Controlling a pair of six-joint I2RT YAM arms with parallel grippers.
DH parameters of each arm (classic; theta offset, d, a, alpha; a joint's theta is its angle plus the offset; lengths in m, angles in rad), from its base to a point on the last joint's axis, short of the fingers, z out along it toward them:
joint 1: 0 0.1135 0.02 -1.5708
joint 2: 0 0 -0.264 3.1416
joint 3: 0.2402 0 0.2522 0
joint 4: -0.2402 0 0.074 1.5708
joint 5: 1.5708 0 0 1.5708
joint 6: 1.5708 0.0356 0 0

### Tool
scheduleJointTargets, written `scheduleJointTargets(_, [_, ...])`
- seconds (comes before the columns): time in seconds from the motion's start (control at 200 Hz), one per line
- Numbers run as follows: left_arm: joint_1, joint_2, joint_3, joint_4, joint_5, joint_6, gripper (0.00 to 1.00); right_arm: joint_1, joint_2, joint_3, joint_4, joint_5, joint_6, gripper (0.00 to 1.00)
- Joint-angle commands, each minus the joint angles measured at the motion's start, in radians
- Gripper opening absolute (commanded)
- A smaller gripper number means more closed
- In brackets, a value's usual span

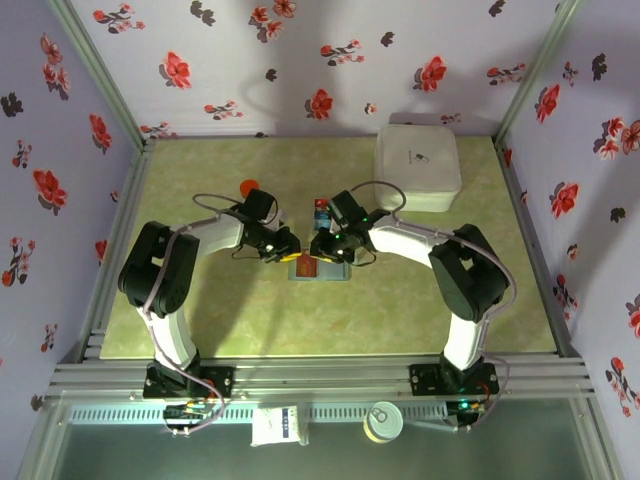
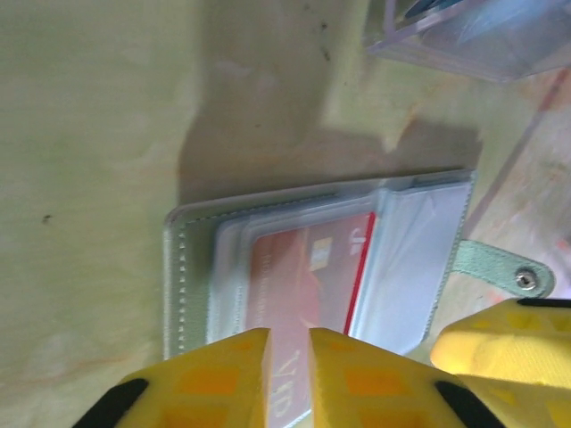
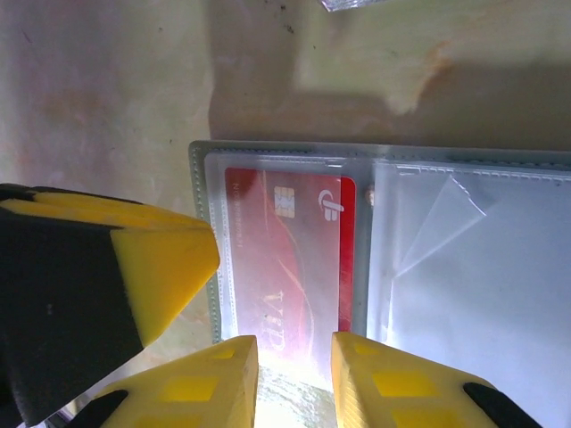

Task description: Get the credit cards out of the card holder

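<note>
While both arms crowd over the middle of the table (image 1: 230,310), the card holder (image 2: 187,267) lies spread open and flat, with the red card (image 2: 303,276) tucked in the clear sleeve of one panel. The left gripper (image 2: 288,374) sits at that card's near end, its yellow fingers almost together. Only a thin slit shows between them, the card's face visible through it; whether they pinch anything I cannot tell. Just beside it, the right gripper (image 3: 294,379) stands at the same end with a wider gap — jaws part open, nothing clamped between them. A clear plastic piece (image 2: 482,40) lies just beyond the holder, and a white box (image 1: 417,165) sits well apart — at the table's far right corner.
</note>
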Motion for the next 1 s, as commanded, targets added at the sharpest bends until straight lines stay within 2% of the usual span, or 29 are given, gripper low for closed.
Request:
scheduleJointTargets(0.0, [0.009, -0.001, -0.008, -0.031, -0.014, 0.056, 0.12, 0.008, 0.027, 0.039, -0.012, -0.012, 0.013, 0.28])
scheduleJointTargets(0.445, [0.014, 0.034, -0.038, -0.029, -0.013, 0.072, 0.0, 0.013, 0.09, 0.066, -0.007, -0.03, 0.012, 0.27])
scheduleJointTargets(0.995, [0.017, 0.037, -0.046, -0.03, -0.012, 0.072, 0.0, 0.015, 0.126, 0.06, 0.028, -0.054, 0.022, 0.25])
